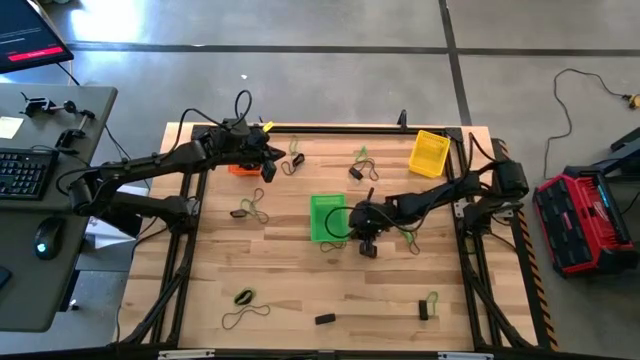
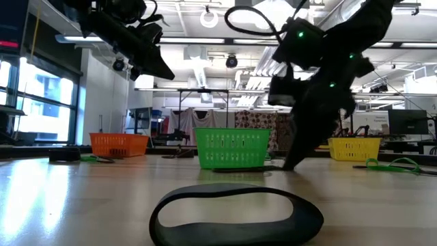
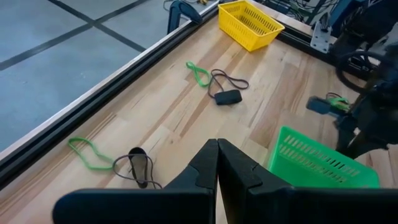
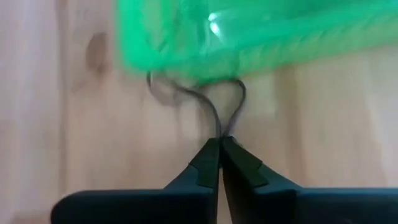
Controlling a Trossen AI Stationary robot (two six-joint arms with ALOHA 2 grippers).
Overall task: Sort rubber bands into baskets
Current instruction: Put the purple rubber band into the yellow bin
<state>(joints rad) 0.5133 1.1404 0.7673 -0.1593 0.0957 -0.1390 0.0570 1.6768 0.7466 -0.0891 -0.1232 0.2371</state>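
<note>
My right gripper (image 1: 368,248) is down at the table beside the green basket (image 1: 327,216) and is shut on a thin dark rubber band (image 4: 205,102). My left gripper (image 1: 269,166) is shut and empty, raised above the table next to the orange basket (image 1: 240,169); it also shows in its own wrist view (image 3: 217,149). The yellow basket (image 1: 429,152) stands at the far right. All three baskets rest on their bases on the wooden table. My right gripper pinches the dark band between its two fingertips at one bend of its loop (image 4: 220,132). The fingers come from above, pointing down, with their tips at table level (image 2: 290,164). The rest of the band (image 4: 180,93) lies slack on the table up to the green basket's wall.
Loose green, tan and dark bands lie around: near the far edge (image 1: 295,160) (image 1: 360,165), left of centre (image 1: 247,208), near front left (image 1: 245,298), front (image 1: 325,319) and front right (image 1: 427,305). A black band (image 2: 235,215) lies close before the low camera. A raised frame borders the table.
</note>
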